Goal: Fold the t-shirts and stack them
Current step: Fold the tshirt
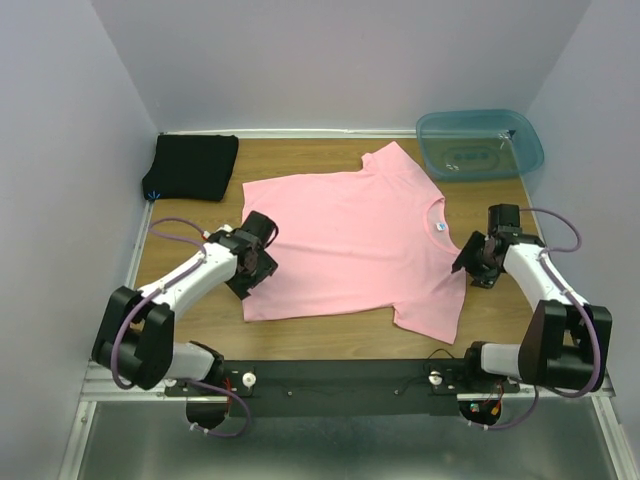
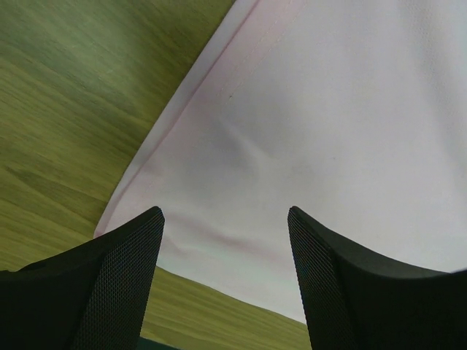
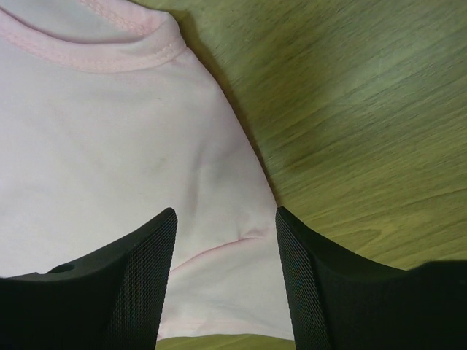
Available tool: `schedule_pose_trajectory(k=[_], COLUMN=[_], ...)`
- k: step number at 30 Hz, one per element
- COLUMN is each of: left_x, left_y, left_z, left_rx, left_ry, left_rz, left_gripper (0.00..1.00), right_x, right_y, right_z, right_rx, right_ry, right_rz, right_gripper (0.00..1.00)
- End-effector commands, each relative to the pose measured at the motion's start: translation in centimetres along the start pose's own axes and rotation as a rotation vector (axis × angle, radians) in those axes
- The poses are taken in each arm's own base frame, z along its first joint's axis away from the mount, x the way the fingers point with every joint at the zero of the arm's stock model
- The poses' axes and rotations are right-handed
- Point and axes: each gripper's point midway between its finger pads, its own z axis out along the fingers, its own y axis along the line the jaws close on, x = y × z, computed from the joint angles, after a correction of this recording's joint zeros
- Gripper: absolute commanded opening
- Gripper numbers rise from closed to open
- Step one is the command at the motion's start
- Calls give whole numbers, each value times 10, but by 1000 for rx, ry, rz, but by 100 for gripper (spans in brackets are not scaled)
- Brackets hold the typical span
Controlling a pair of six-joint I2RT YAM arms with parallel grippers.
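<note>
- The pink t-shirt (image 1: 350,240) lies spread flat across the middle of the worktop (image 1: 300,160). Its collar (image 3: 95,55) and blue neck label (image 1: 441,227) are toward my right arm and its hem toward my left. Laid sideways like that, each arm has one end within reach, which suits a two-handed fold.
- The black t-shirt (image 1: 192,165) sits as a compact folded bundle in the far left corner, apart from the pink one. I read it as the finished piece, parked clear of the folding area until the stack is made.
- The left tool (image 2: 226,219) hangs over the hem end, close to a hem corner. It is released: the jaws are spread, pink cloth shows between its fingers (image 2: 124,255), and nothing is pinched.
- The right tool (image 3: 226,215) hovers over the near shoulder, just beside the collar, where the cloth edge meets bare wood. It is released too and carries nothing.
- Both tools straddle an edge, not the middle of the cloth, because an edge is where a single layer can be picked up cleanly.
- From the wrist views I cannot tell whether either tool's tips touch the fabric or hang just above it.
- The blue-green bin (image 1: 527,135) stands in the far right corner, near the far sleeve but not touching it, and seems to play no part here.
- My judgement is that the pink shirt is not yet folded, so pinching both ends together is the likely next move.
</note>
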Motion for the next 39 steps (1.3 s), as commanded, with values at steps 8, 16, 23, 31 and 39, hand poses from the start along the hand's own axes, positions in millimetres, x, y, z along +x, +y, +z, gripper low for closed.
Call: schedule_pose_trajectory(k=[8, 16, 23, 31, 39], left_x=[-40, -57, -58, -71, -90], left_y=[-49, -58, -47, -44, -55], left_z=[21, 45, 58, 76, 91], left_rx=[-2, -23, -48, -68, -87], left_ry=[-101, -118, -99, -91, -94], left_rz=[98, 145, 155, 149, 151], left_gripper=[77, 77, 77, 77, 77], right_x=[-22, -29, -29, -40, -50], right_y=[60, 125, 173, 181, 191], right_z=[-4, 9, 43, 80, 103], right_rx=[-7, -31, -78, -18, 13], right_ry=[-62, -101, -94, -101, -110], right_rz=[-242, -399, -469, -476, -485], right_gripper=[63, 65, 67, 67, 68])
